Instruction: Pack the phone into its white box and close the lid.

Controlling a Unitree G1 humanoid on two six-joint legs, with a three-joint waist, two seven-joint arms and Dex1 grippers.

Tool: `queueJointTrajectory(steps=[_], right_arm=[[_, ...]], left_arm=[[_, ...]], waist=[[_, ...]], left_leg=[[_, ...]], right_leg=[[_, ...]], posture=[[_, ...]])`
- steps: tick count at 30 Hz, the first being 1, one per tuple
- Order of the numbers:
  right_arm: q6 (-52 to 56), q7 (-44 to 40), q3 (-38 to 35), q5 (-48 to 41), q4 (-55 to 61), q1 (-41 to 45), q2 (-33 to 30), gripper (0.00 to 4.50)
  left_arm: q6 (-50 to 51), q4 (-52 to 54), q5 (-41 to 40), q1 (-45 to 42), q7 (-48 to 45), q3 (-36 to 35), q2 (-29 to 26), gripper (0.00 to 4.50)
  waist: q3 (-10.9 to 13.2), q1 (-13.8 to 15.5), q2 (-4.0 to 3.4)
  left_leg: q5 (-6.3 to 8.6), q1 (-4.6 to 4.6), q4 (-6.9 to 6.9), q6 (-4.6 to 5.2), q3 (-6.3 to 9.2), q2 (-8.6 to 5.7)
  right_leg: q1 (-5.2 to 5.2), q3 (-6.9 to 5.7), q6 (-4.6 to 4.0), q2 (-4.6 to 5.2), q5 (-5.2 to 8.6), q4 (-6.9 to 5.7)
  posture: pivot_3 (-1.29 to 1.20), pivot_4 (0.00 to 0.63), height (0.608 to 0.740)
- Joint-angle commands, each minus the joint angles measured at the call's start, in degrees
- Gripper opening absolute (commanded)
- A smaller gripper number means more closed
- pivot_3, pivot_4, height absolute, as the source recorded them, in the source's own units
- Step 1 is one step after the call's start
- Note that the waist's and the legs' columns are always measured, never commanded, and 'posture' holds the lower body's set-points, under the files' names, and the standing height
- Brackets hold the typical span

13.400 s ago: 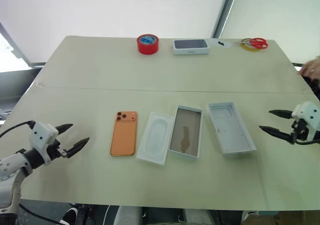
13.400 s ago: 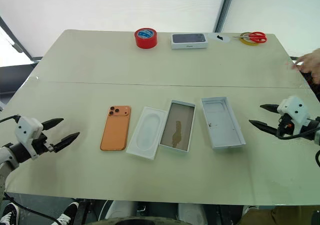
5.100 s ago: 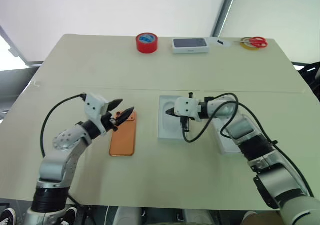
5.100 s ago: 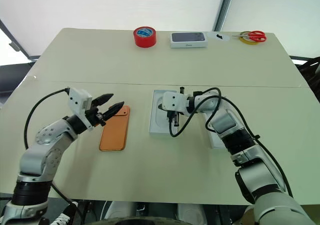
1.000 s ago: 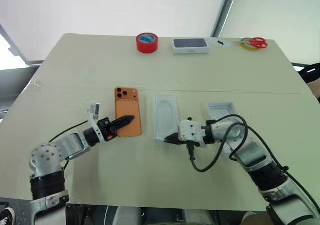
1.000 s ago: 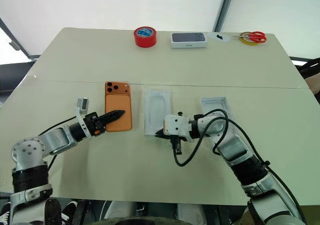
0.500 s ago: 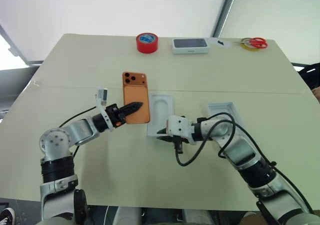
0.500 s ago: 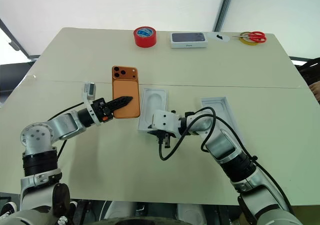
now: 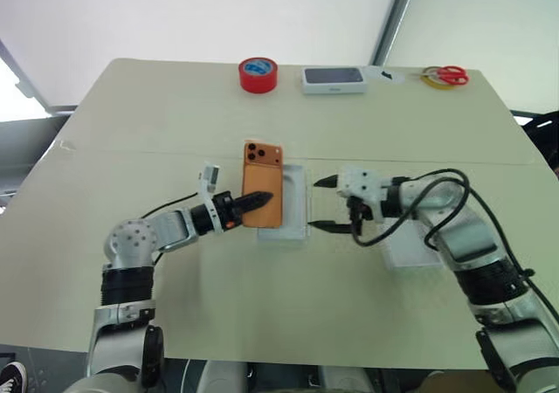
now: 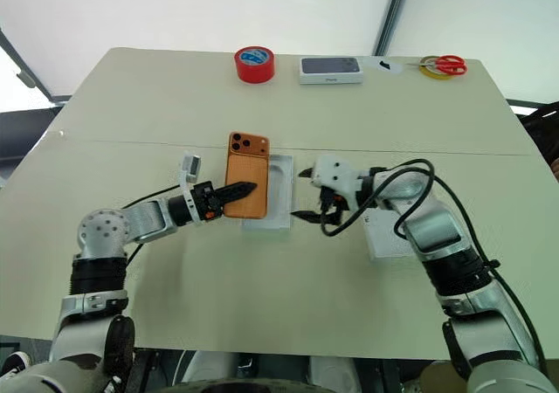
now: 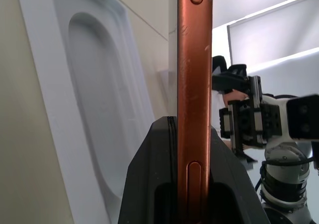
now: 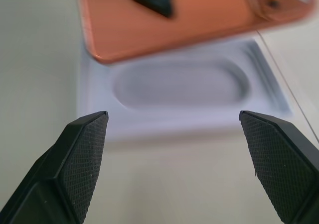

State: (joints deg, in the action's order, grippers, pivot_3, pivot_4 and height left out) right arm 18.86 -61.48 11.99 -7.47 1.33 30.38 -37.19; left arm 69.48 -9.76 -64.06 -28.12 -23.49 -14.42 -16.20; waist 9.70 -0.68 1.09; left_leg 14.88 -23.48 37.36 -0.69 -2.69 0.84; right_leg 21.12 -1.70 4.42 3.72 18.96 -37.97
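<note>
Phone (image 9: 262, 197) is clamped at its left side by the left gripper (image 9: 253, 202) and carried above the white box (image 9: 293, 203), overlapping its left edge, near the middle of the table (image 9: 157, 113). Right gripper (image 9: 325, 204) stands released, fingers wide, just beside the box. The lid (image 9: 410, 244) lies further right. If the phone comes down askew, it may catch the box wall and push the box away.

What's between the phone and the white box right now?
The left gripper's lower finger. The left gripper holds the phone over the white box's left edge; the insert's oval recess lies uncovered. The open right gripper sits at the box's right side, not over it.
</note>
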Motion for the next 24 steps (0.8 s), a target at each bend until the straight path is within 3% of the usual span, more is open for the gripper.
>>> queueJointTrajectory(steps=[1, 2, 9, 20, 24], right_arm=[[-3.2, 0.9, -1.3, 0.2, -1.1, 1.4, 0.4, 4.37], [-3.4, 1.2, -1.1, 0.3, -1.2, 1.4, 0.7, 4.45], [-4.1, 2.2, -0.2, 0.7, -1.5, 0.9, 2.2, 4.45], [-6.2, 3.2, 0.1, 1.7, -3.4, 0.6, 3.0, 4.45], [-6.8, 4.1, 0.2, 2.5, -4.3, 1.0, 3.4, 4.45]], left_arm=[[-1.2, 0.1, -0.1, -1.5, -0.7, -1.0, 1.3, 0.0], [-1.8, -0.1, 0.9, -1.7, -0.6, -0.7, 1.6, 0.99], [3.6, -0.8, 1.2, -3.9, 0.2, 0.1, 1.3, 4.37], [10.5, 10.7, 1.0, -3.3, 1.3, 0.3, -5.6, 4.37], [7.3, 14.3, 4.5, -1.2, 0.3, 1.1, -9.1, 4.37]], waist=[[0.0, -0.2, -0.01], [0.0, -0.2, -0.01], [0.0, 0.3, 0.0], [0.0, 0.0, 0.0], [0.0, 0.0, 0.0]], left_leg=[[0.0, 0.0, 0.0, -0.01, -0.02, 0.01], [-0.01, -0.01, -0.01, -0.01, -0.03, 0.03], [-0.02, 0.0, 0.08, -0.03, 0.0, 0.03], [-0.03, 0.01, 0.06, -0.05, 0.02, 0.04], [-0.03, 0.01, 0.06, -0.06, 0.02, 0.04]], right_leg=[[0.02, 0.01, 0.0, -0.01, 0.0, -0.01], [0.04, 0.02, 0.0, -0.03, 0.0, -0.01], [-0.05, 0.01, 0.01, -0.04, 0.0, -0.03], [-0.03, 0.01, 0.01, -0.04, 0.0, -0.02], [-0.04, 0.01, 0.01, -0.04, 0.0, -0.02]], posture=[[0.0, 0.15, 0.74], [0.0, 0.15, 0.74], [0.0, 0.15, 0.74], [0.0, 0.15, 0.74], [0.0, 0.15, 0.74]])
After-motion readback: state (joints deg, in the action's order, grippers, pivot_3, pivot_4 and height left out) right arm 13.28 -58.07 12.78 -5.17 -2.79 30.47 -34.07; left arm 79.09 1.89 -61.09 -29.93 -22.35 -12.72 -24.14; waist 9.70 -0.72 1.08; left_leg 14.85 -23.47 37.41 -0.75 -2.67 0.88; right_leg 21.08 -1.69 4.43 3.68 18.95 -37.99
